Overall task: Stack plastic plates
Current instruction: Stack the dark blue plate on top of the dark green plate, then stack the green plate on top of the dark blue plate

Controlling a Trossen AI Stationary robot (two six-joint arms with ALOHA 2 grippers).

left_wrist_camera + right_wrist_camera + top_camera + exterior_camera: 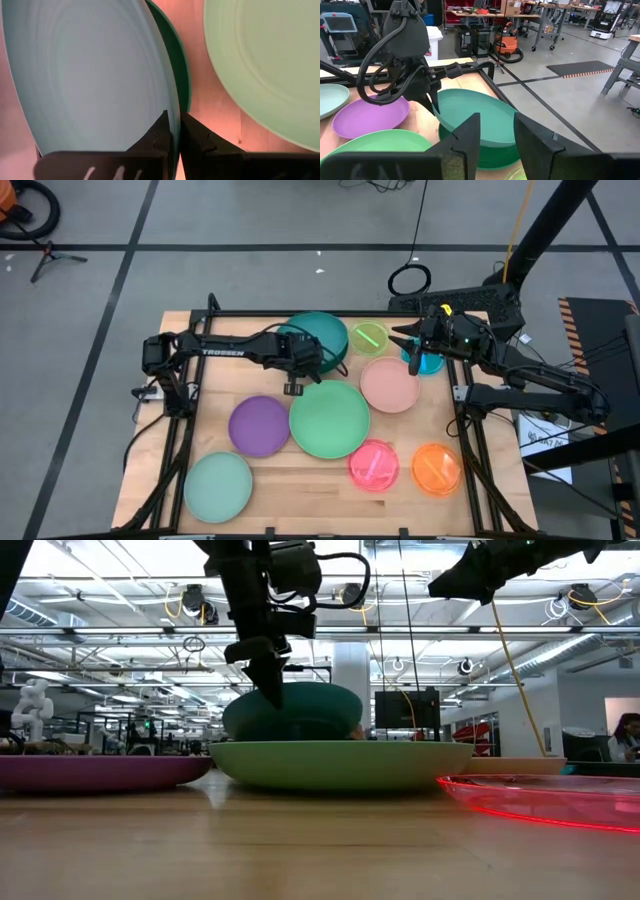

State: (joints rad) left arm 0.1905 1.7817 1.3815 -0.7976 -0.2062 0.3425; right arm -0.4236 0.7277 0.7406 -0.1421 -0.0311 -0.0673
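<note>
Left gripper (297,366) clenched on the rim of the teal plate (322,332), at the back of the table (290,505) near its middle; in the left wrist view both fingers (159,137) pinch that thin rim edge-on. Teal plate tilted, gripped edge raised, far side resting in the dark green plate (485,152) beneath it. Round, so no long axis; hollow facing up. Just in front, the large green plate (330,418) lying flat, its rim close to the teal pair. Purple plate (259,425) touching it on the left, pale pink plate (389,385) to its right, mint plate (218,486) alone at the front-left corner. Hot pink plate (374,464) and orange plate (436,468) side by side at front right, lime plate (369,339) and blue plate (428,362) at back right. Right gripper (413,345) released, jaws spread, hovering above the blue plate near the table's right edge. Bare wood along the front edge between mint and hot pink.
</note>
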